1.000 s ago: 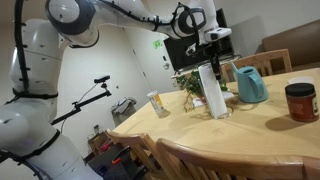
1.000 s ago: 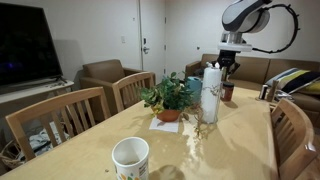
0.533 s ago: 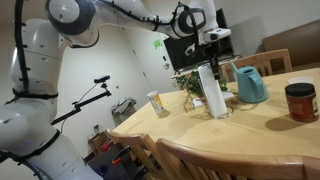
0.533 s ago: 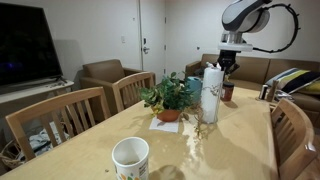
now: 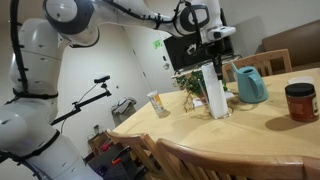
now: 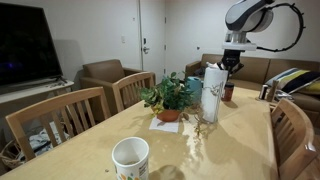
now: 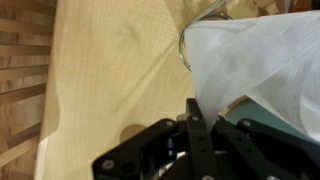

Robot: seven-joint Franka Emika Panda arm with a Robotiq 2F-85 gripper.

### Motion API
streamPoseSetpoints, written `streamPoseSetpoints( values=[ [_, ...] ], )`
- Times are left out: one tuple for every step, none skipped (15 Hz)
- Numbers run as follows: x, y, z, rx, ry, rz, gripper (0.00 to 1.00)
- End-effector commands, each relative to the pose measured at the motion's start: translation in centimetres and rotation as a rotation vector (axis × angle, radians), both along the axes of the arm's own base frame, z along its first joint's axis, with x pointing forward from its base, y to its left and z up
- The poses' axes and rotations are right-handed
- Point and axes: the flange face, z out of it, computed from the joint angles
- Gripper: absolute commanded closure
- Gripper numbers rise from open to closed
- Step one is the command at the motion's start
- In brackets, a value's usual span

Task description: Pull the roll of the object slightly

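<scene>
Roll (image 5: 213, 90) upright; gripper (image 5: 214, 64) beside its top, pinching the loose sheet's edge.

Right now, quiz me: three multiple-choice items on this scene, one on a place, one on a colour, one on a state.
1. Where is the hand?
A. over the jar
B. at the top of the paper towel roll
C. down by the cup

2. What colour is the pitcher?
A. teal
B. red
C. yellow

3. How is the hand set?
A. wide open
B. shut
C. out of every view

Answers:
1 B: both exterior views show it right at the top of the paper towel roll.
2 A: it stands teal on the table beside the paper towel roll.
3 B: the wrist view shows it closed, with the white sheet reaching its tips.
</scene>
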Motion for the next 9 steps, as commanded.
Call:
streamPoseSetpoints(
  values=[
    [-0.4,-2.3,0.5,0.021,0.017,-0.026,0.95],
    [-0.7,-2.9,0.5,0.018,0.019,-0.037,0.96],
    [-0.8,-3.4,0.5,0.018,0.021,-0.042,0.96],
    [-1.0,-3.9,0.5,0.017,0.022,-0.051,0.96],
    [-1.1,-4.3,0.6,0.013,0.022,-0.058,0.96],
    [-1.3,-4.8,0.7,0.01,0.022,-0.066,0.96],
    [-1.4,-5.1,0.8,0.008,0.02,-0.07,0.96],
    [-1.6,-5.5,0.9,0.004,0.019,-0.077,0.96],
    [-1.7,-5.8,1.1,-0.001,0.017,-0.082,0.96]
  ],
)
